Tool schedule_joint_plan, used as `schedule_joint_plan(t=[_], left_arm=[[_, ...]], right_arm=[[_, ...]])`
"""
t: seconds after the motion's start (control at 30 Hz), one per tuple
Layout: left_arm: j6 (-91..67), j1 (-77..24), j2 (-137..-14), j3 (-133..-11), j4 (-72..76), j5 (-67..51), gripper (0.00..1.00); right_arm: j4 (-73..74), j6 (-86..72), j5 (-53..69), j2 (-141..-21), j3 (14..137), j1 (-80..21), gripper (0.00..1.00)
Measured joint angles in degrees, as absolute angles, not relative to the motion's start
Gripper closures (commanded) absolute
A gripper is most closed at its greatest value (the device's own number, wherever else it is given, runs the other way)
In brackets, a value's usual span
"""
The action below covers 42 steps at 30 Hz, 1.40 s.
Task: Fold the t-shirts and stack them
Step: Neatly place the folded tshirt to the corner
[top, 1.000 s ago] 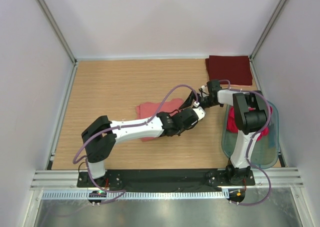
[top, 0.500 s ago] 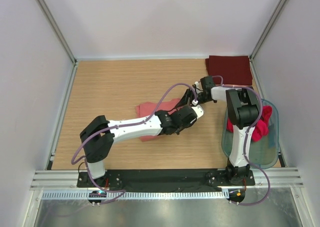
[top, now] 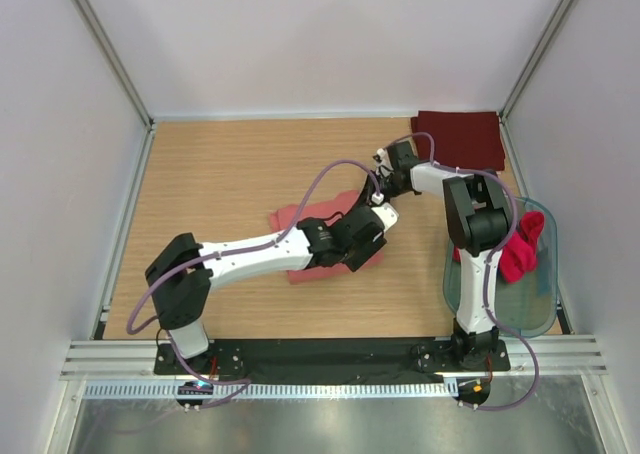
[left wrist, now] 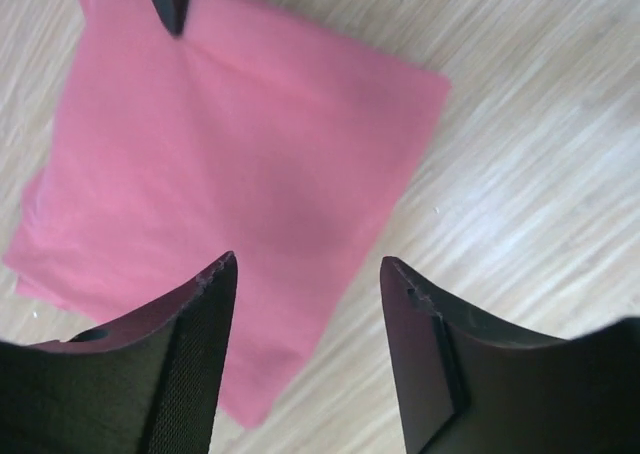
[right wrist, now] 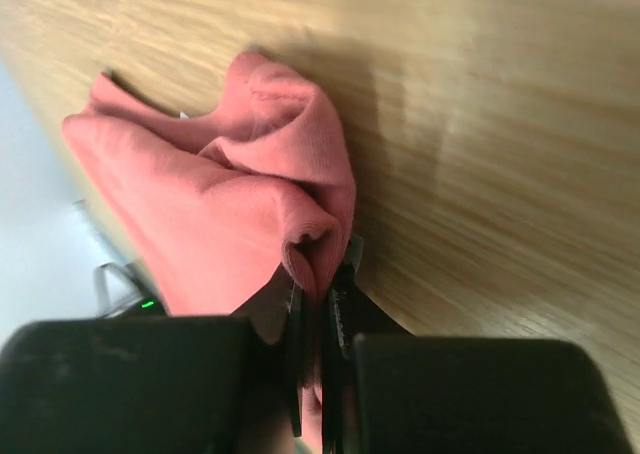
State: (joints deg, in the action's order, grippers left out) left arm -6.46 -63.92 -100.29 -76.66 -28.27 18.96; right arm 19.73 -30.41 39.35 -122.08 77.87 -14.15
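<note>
My right gripper (right wrist: 320, 274) clamps a bunched fold at the edge of the salmon-pink t-shirt (left wrist: 230, 154). The shirt lies part-folded on the wooden table (top: 220, 174), near its middle. My left gripper (left wrist: 307, 264) hangs just above the same cloth, fingers spread wide and holding nothing. A folded dark maroon t-shirt (top: 458, 139) waits in the far right corner, and a brighter red-pink t-shirt (top: 520, 254) sits in the translucent plastic tub (top: 500, 309) at my right side.

The danger, as I judge it, lies in that small right-hand pinch. With nothing pressing the shirt down, a pull could drag the whole garment across the smooth wood instead of turning one layer over, and the neat rectangle under my left fingers would come undone. The gathered fold could also slip from the pinch partway, leaving a crumpled corner.

My two wrists work close together over one shirt, and a dark fingertip of the right shows at the top of my left camera's view. A careless sweep by either arm could knock the other or snag the cloth.
</note>
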Motion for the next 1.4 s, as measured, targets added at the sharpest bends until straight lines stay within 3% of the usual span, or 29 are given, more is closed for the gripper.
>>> schedule_joint_plan(t=[0.33, 0.53, 0.93, 1.4], left_arm=[[-18.44, -63.61, -78.7, -68.45, -31.57, 18.63, 0.37], [-24.21, -63.46, -65.91, -61.08, -33.61, 19.55, 0.34], [-26.59, -59.64, -64.64, -54.94, -36.71, 17.85, 0.31], [-26.37, -54.22, -67.57, -54.94, -36.56, 12.16, 0.31]], right_arm=[[32.03, -12.99, 17.82, -118.89, 87.92, -16.4, 0.99], [39.48, -5.23, 3.97, -118.43, 100.92, -16.4, 0.99], [50.83, 5.93, -14.22, -121.23, 135.35, -14.94, 0.99], [53.74, 9.1, -13.45, -129.51, 140.0, -9.96, 0.99]])
